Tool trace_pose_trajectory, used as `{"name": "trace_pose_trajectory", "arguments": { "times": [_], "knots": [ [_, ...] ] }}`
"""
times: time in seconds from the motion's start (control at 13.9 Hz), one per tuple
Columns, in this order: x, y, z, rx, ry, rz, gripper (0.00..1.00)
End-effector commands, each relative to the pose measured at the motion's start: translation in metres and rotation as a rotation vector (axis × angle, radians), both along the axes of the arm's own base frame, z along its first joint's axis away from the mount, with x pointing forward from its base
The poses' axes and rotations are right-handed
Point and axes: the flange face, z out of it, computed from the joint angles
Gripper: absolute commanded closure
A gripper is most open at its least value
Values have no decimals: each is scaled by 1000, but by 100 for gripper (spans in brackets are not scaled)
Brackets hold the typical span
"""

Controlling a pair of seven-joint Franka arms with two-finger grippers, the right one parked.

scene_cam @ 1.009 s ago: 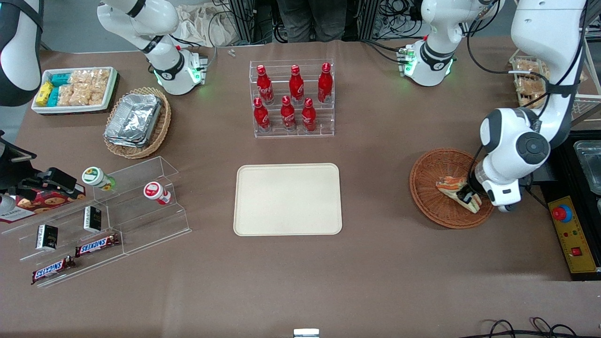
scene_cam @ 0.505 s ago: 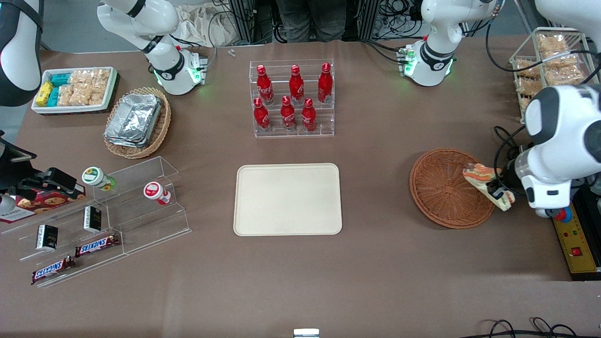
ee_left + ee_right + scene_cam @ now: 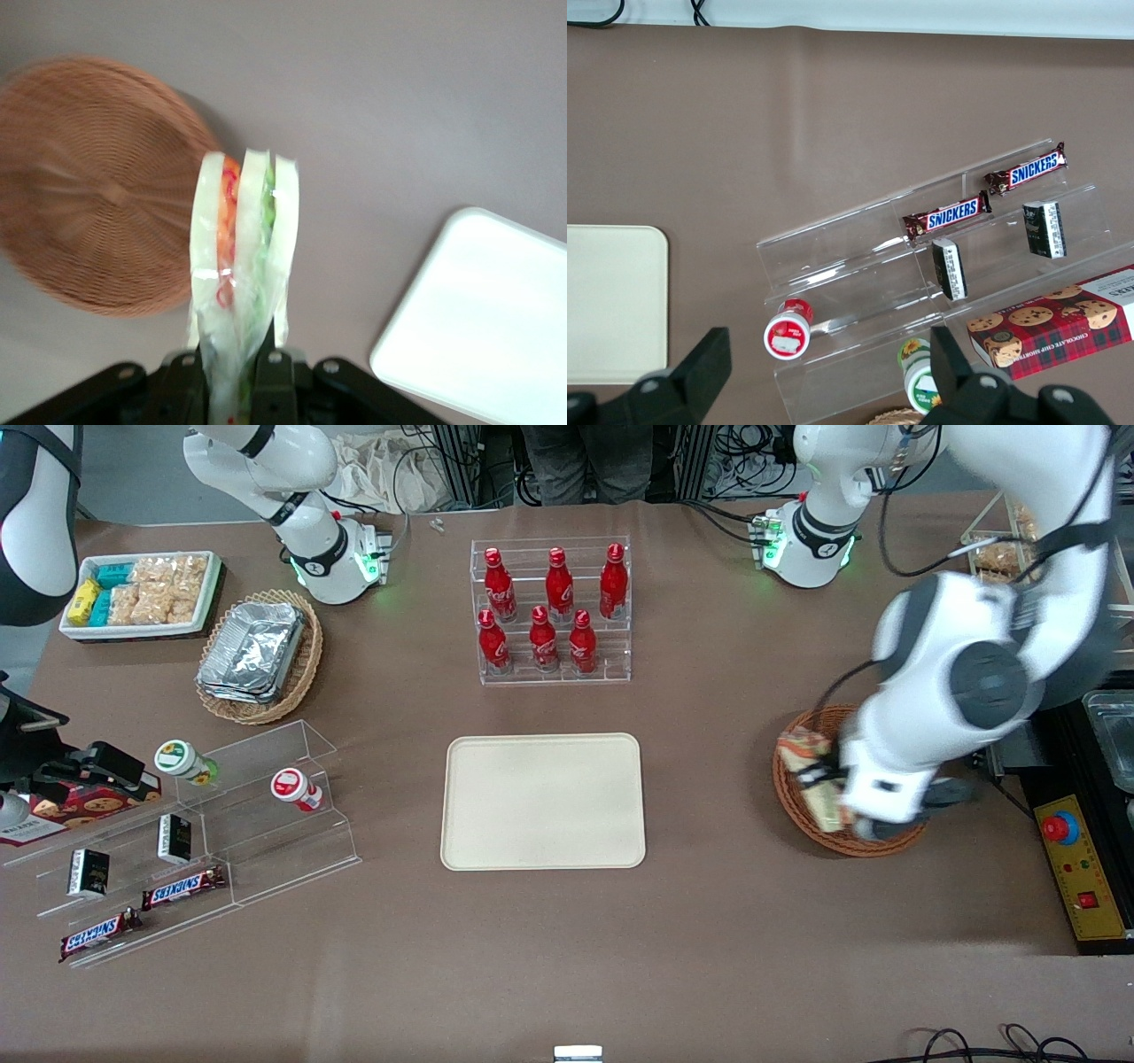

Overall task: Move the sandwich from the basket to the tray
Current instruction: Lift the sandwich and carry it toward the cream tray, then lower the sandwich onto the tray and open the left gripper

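From the front, the working arm's end effector [image 3: 824, 779] hangs above the round basket [image 3: 791, 802], at the rim that faces the tray [image 3: 542, 800], and pinches the wrapped sandwich [image 3: 811, 775] between its two fingers. The sandwich appears lifted out of the wicker bowl rather than lying in it, so the pick looks done and the carry is underway. The tray lies bare on the desk [image 3: 709, 921], well apart from the basket toward the parked arm's end, and nearer to the front camera than the rack of red bottles [image 3: 551, 611]. In the left wrist view, the sandwich [image 3: 244, 266] stands on edge, its orange and green layers showing, clamped between the fingers [image 3: 275, 385] of the end effector [image 3: 232, 390]. The basket [image 3: 97, 186] lies empty below it, and a corner of the tray [image 3: 483, 319] shows close by. What remains, by this reading, is the carry over the tray, the lowering and the release.
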Motion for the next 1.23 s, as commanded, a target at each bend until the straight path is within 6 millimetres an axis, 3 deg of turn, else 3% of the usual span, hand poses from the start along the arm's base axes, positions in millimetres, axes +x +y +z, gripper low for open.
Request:
{"name": "trace_pose_trajectory", "arguments": {
  "times": [0.0, 0.22, 0.5, 0.65, 1.01, 1.08, 1.15],
  "knots": [
    [8, -66, -39, -38, -22, -85, 100],
    [-11, -134, -94, -49, -30, -143, 100],
    [-43, -199, -154, -51, -35, -214, 100],
    [-52, -214, -176, -58, -32, -241, 100],
    [-59, -215, -202, -10, -25, -284, 100],
    [-60, -215, -207, -9, -17, -282, 86],
    [-61, -215, -210, -9, -14, -281, 45]
  ]
}}
